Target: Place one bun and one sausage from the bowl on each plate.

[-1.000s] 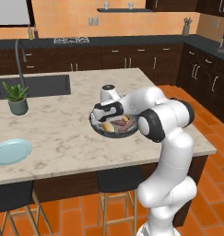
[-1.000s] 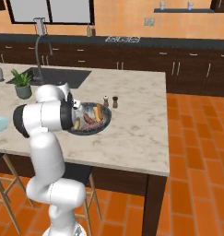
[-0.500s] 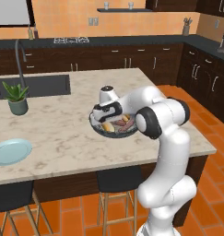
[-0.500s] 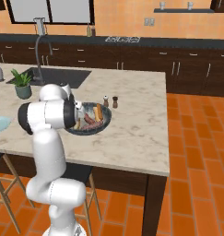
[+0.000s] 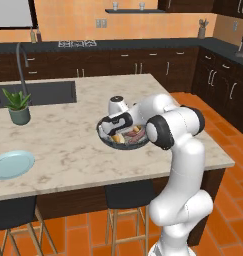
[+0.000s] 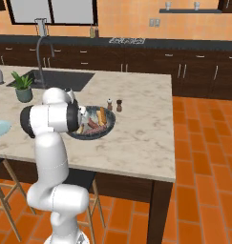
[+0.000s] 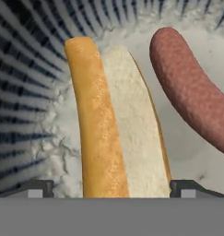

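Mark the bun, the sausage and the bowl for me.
bun (image 7: 115, 129), hand view, on its pale cut face.
sausage (image 7: 189, 90), hand view, mid-length on its reddish skin.
bowl (image 6: 107, 128), right base view, on its dark rim.

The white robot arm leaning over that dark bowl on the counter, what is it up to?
The arm has lowered its tool into the bowl of buns and sausages on the kitchen island. The tool is open, its two tips straddling a bun without gripping it; a sausage lies just beside. A light blue plate waits empty further along the counter. Nothing has been lifted out yet.
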